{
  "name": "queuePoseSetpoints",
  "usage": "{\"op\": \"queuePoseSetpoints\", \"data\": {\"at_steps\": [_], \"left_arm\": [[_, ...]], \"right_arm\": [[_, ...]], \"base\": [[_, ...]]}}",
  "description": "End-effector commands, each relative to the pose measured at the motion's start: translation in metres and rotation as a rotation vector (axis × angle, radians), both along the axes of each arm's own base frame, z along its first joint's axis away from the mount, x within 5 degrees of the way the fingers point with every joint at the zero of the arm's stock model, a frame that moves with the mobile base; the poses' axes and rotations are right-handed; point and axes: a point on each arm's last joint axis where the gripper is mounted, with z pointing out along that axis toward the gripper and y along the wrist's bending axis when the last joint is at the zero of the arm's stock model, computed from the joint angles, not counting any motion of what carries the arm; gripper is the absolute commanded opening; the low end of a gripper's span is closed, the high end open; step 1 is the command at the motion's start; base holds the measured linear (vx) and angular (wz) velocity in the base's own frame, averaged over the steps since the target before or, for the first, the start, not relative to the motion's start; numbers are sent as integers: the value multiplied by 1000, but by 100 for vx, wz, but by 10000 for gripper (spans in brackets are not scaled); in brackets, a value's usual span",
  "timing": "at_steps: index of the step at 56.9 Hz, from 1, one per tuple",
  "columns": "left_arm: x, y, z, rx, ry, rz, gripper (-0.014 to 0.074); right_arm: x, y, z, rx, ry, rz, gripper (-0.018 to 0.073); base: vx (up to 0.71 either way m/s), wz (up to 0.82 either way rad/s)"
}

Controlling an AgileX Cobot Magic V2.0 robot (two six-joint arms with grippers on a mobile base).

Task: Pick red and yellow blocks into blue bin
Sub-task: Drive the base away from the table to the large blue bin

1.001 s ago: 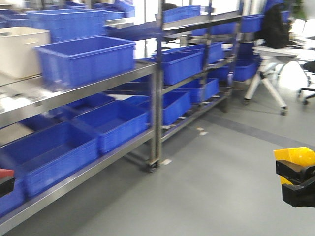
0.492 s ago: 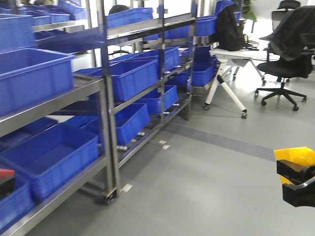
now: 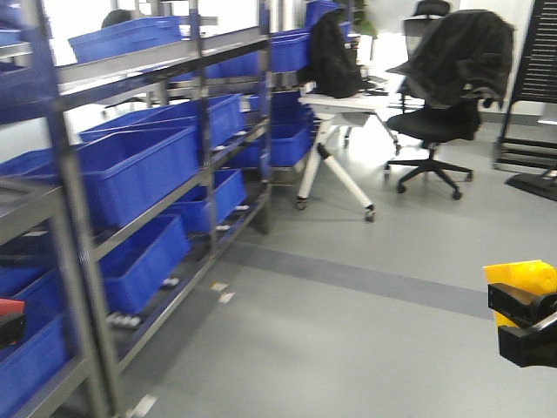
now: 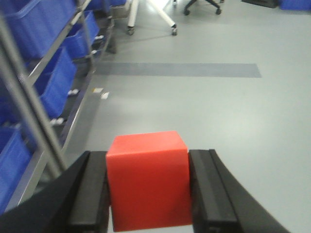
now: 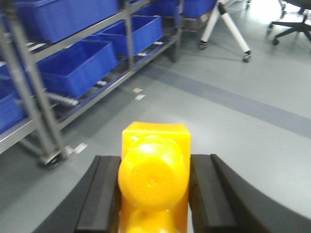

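Observation:
In the left wrist view my left gripper (image 4: 148, 196) is shut on the plain red cube (image 4: 148, 177), held above the grey floor. The front view shows only a sliver of that red cube (image 3: 9, 306) at the left edge. My right gripper (image 5: 154, 196) is shut on the yellow brick (image 5: 154, 167), one round stud facing the camera. In the front view the yellow brick (image 3: 520, 275) sits in the right gripper (image 3: 526, 326) at the right edge. Several blue crates (image 3: 139, 170) fill the rack. I cannot tell which of them is the blue bin.
A steel shelving rack (image 3: 71, 235) runs along the left, with uprights close to my left side. A white-legged table (image 3: 341, 103) with a black bag and a black office chair (image 3: 435, 131) stand at the back. A darker stripe (image 3: 348, 277) crosses the grey floor.
The whole view has swung right: the rack and crates slid left, and the table and chair moved toward the middle. Both grippers hold their blocks as before.

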Motion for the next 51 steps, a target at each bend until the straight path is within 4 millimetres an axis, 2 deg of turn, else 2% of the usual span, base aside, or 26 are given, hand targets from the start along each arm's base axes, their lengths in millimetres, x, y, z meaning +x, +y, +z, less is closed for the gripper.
{"op": "queuePoseSetpoints", "data": {"at_steps": [1, 15, 24, 51], "left_arm": [[1, 0, 17, -43, -102, 21, 2], [1, 0, 17, -43, -102, 21, 2], [2, 0, 17, -43, -99, 21, 2], [6, 0, 13, -40, -79, 21, 2]], "right_arm": [[0, -2, 20, 8, -125, -6, -10], [0, -2, 20, 8, -125, -6, -10], [0, -2, 20, 9, -126, -6, -10], [0, -2, 20, 8, -125, -6, -10]], "base": [[54, -36], [53, -27], [51, 5], [44, 66]]}}
